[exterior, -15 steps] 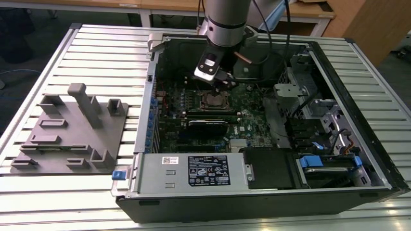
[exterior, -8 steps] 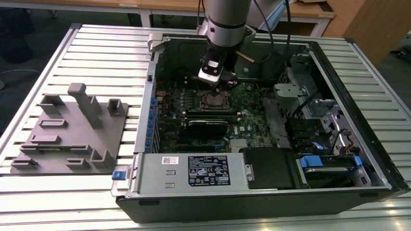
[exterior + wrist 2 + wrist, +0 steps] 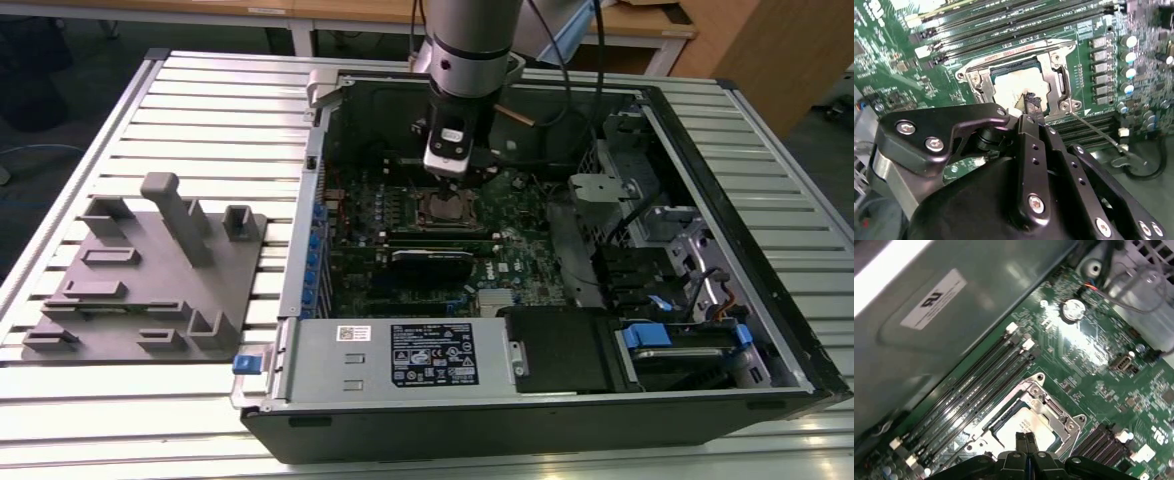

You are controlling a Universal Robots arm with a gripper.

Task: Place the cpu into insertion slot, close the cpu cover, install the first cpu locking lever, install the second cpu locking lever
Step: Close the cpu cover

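One cpu (image 3: 1006, 90), silver-grey and smeared with pale residue, lies in the insertion slot (image 3: 1004, 68) under the window of the lowered cpu cover (image 3: 1053, 70). The hand (image 3: 1031, 102), fingers pressed together and grasping nothing, touches the chip's face with its tips. A white label (image 3: 934, 297) sits on the grey case wall (image 3: 1004, 305) beside the board, its print unreadable.

One cpu (image 3: 1006, 90), one cpu cover (image 3: 1046, 407), one case (image 3: 534, 430), one fixture (image 3: 134, 290).
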